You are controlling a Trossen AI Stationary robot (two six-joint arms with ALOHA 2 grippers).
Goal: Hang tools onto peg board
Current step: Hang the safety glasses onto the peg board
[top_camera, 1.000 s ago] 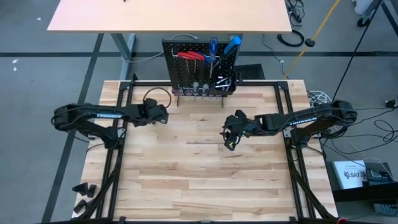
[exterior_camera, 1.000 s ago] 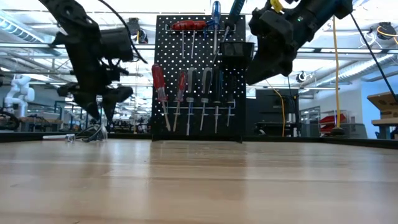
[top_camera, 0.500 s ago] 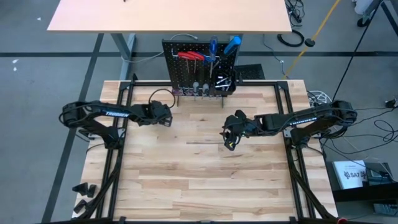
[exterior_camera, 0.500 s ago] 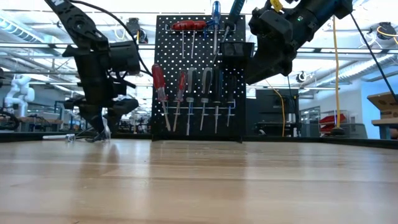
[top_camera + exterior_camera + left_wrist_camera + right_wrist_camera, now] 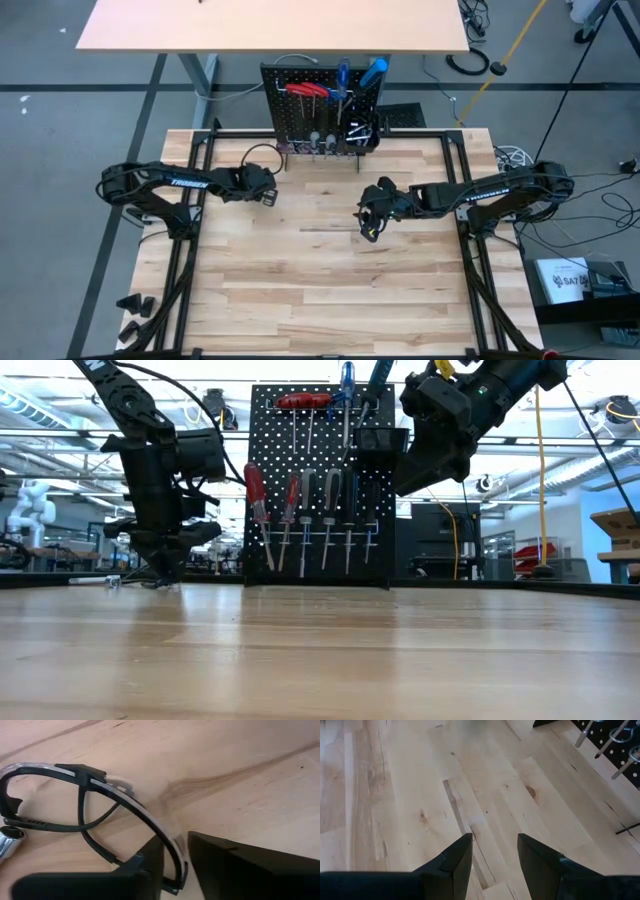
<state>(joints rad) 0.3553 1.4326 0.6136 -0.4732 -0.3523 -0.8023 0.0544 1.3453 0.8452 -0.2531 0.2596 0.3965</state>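
Note:
The black-framed glasses (image 5: 100, 795) lie on the tabletop left of the peg board; they are hidden under my left gripper in the high view (image 5: 257, 153). My left gripper (image 5: 176, 870) points down over them, closing on the lens end; it also shows in the high view (image 5: 266, 190) and, down at the table, in the low view (image 5: 165, 572). The black peg board (image 5: 320, 110) stands at the table's far edge with screwdrivers (image 5: 305, 510) and red hex keys (image 5: 300, 402) hanging on it. My right gripper (image 5: 494, 855) is open and empty, raised above mid-table (image 5: 368, 222). My left gripper is closing on the curved lens of the glasses near one end (image 5: 172, 852) between its two fingers. The fingers come from above, pointing down, one on each face, lying across the lens. The glasses rest on the table, their temples (image 5: 85, 827) stretching away from the fingers.
A small silver metal piece (image 5: 7, 842) lies on the table beside the glasses' far end. A square black bin (image 5: 362, 130) sits on the peg board's right side. Bare wooden tabletop (image 5: 320, 290) spreads toward the near edge.
My left gripper has come down to the table at the glasses. The right arm has kept still.

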